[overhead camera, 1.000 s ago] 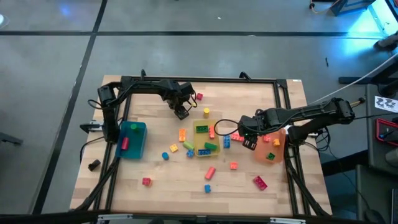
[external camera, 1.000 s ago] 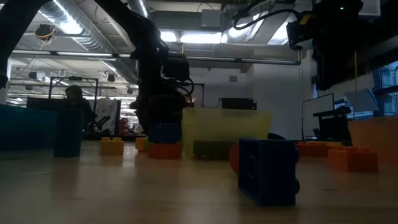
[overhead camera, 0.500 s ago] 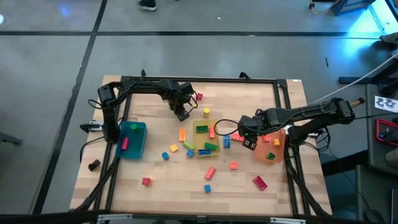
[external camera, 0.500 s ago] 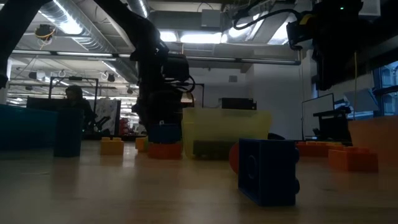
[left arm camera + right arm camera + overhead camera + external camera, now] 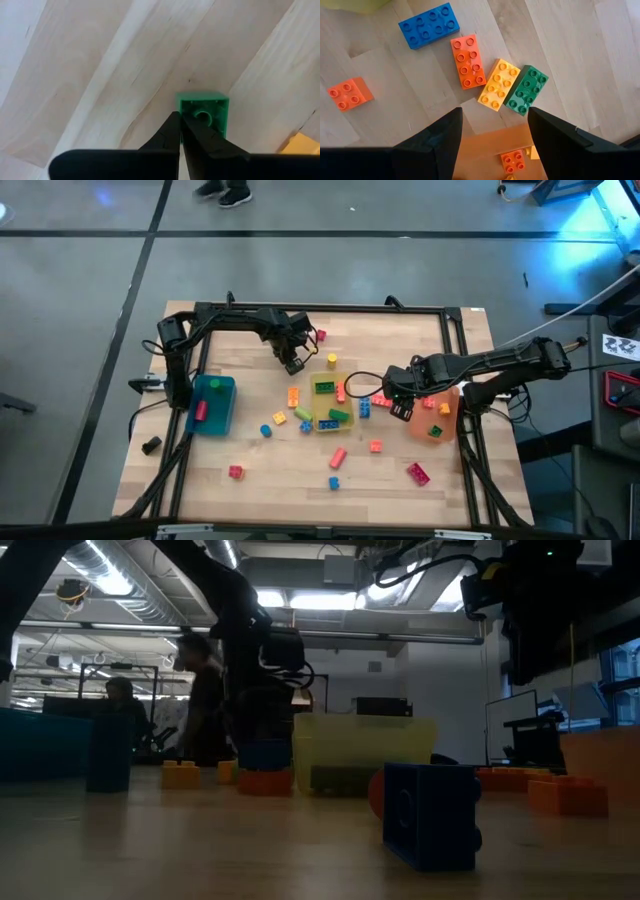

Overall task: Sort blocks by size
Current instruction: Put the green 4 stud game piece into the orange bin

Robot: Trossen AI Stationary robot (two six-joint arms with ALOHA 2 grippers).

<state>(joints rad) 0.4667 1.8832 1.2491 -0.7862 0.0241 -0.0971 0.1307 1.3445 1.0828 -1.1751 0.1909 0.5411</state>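
Pale wood bench [image 5: 250, 470] carries scattered blocks [image 5: 335, 455] around three bins. My left tool [image 5: 181, 131] sits at the far side, fingers fully closed, tips meeting at the near edge of a green block [image 5: 204, 112]; whether they pinch its wall or merely touch it is unclear. I verify the hold with a slight lift before travelling; if the block stays down, I reopen and straddle it. My right tool [image 5: 492, 142] hangs half open, empty, beside the orange bin [image 5: 440, 415].
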